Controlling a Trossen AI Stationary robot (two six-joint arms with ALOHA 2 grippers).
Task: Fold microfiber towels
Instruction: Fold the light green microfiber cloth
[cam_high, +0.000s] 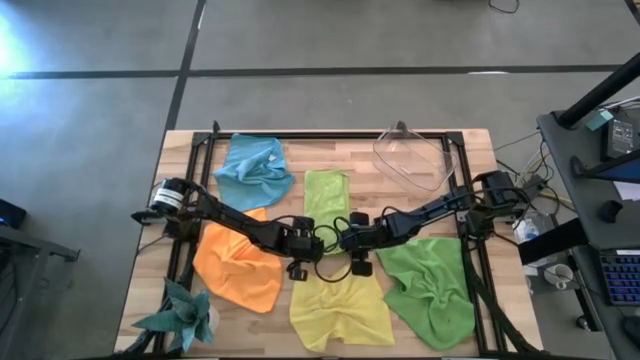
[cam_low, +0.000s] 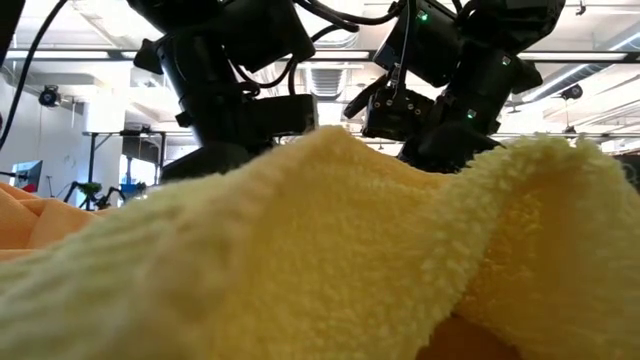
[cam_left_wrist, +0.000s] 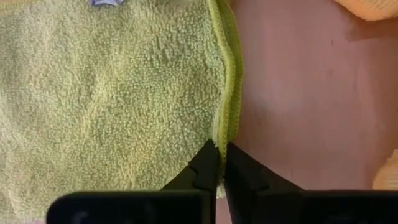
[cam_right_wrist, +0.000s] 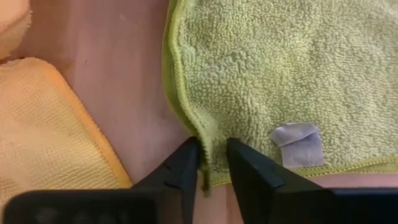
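Note:
The lime green towel (cam_high: 326, 195) lies in a narrow strip at the table's middle, its near end by both grippers. My left gripper (cam_left_wrist: 222, 149) is shut on that end's one corner; my right gripper (cam_right_wrist: 212, 148) is closing on the other corner, beside a pale tag (cam_right_wrist: 297, 144). In the high view the left gripper (cam_high: 300, 240) and right gripper (cam_high: 350, 240) stand side by side. The blue towel (cam_high: 255, 168), orange towel (cam_high: 235, 262), yellow towel (cam_high: 340, 308) and darker green towel (cam_high: 432, 285) lie rumpled around them. In the low view the yellow towel (cam_low: 330, 250) hides the fingertips. My left gripper pinches the lime towel's hemmed side edge (cam_left_wrist: 225, 127) at its near corner between its two fingers, slanting down from the left. The hem looks doubled there. The towel lies flat on the table. My right gripper has the towel's other near corner (cam_right_wrist: 207, 138) between its two fingers, slanting down from the right. Only the hemmed corner reaches between them. The rest of the towel lies flat on the table.
A clear plastic container (cam_high: 415, 155) stands at the far right of the table. A teal spiky ornament (cam_high: 185, 315) sits at the near left corner. Bare wood (cam_left_wrist: 311, 93) shows beside the lime towel.

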